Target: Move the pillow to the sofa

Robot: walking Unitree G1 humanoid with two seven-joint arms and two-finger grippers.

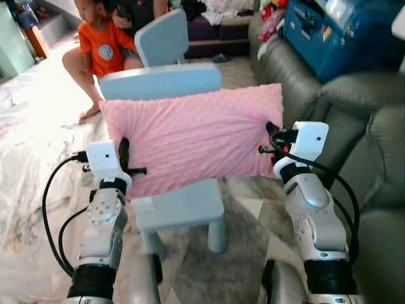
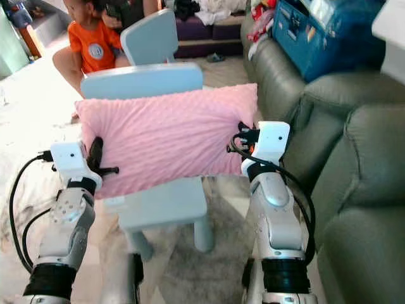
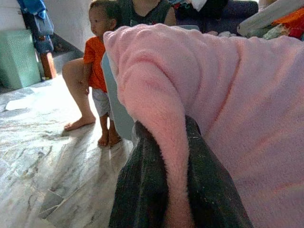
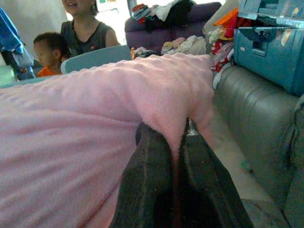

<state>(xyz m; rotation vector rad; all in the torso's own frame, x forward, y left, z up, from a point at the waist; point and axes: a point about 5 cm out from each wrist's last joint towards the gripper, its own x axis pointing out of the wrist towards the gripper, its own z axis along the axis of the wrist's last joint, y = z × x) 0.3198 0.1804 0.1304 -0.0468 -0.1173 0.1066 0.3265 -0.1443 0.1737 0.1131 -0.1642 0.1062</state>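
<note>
A: What could go wrong here? The fuzzy pink rectangular pillow is stretched between both grippers, held over the seat of the small pale-blue plastic chair; I cannot tell whether it is clear of the chair's backrest.

B: Each pinch takes only a thin fold of fleece at the pillow's short edges. If the arms spread or swing unevenly toward the grey-green leather sofa, one fold could slide out and the pillow would drop to the marble-patterned floor. The pillow may also drag on the backrest and tip the chair.

A: And the bystanders?

B: A child in an orange shirt and a seated person in a dark sleeveless top are beyond the chair; a wide swing that way is best avoided.

A: Arm pose?

B: Left gripper clamped on the pillow's left edge; right gripper clamped near the right edge. Both silver forearms are raised, wrists roughly level, the right gripper just beside the sofa.
</note>
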